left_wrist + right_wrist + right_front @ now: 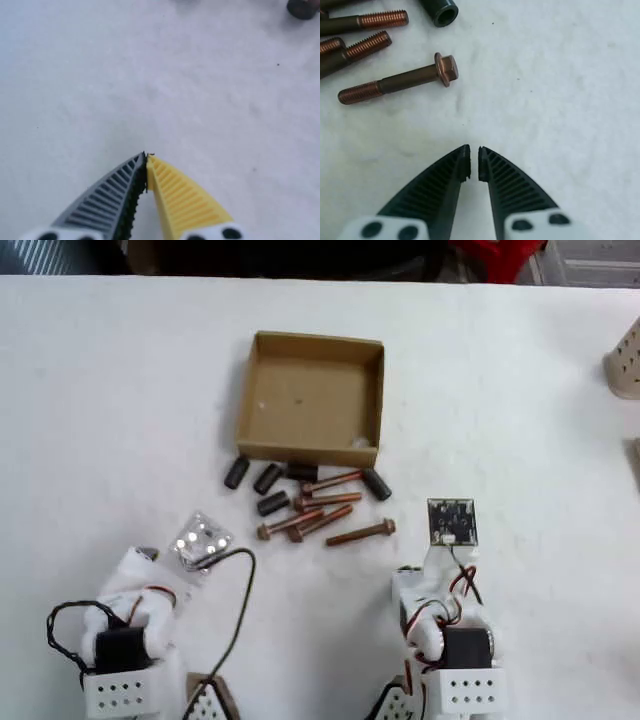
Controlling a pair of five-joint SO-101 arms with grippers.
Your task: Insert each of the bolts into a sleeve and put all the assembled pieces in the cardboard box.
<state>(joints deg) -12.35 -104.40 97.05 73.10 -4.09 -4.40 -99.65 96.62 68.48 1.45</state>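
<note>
The left claw [146,160] is closed tip to tip, holding nothing; the right claw [474,162] leaves only a thin slit, also with nothing in it. Near it one bolt [400,80] lies whole, while other bolts [365,20] are cut off at the view's edge. They lie with dark sleeves [267,478] loose on the tabletop [520,420], just beside the cardboard box [310,453], on the arms' side. A pale spot [358,442] in its corner is too unclear to name.

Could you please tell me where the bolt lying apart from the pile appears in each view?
High view: the lone bolt lies below the pile, nearest the arms.
Right wrist view: the lone bolt lies ahead of the right gripper.
Left wrist view: table and a far bolt of the pile ahead of the left gripper.
Shared landmark: the black sleeve beyond the bolt's head.
</note>
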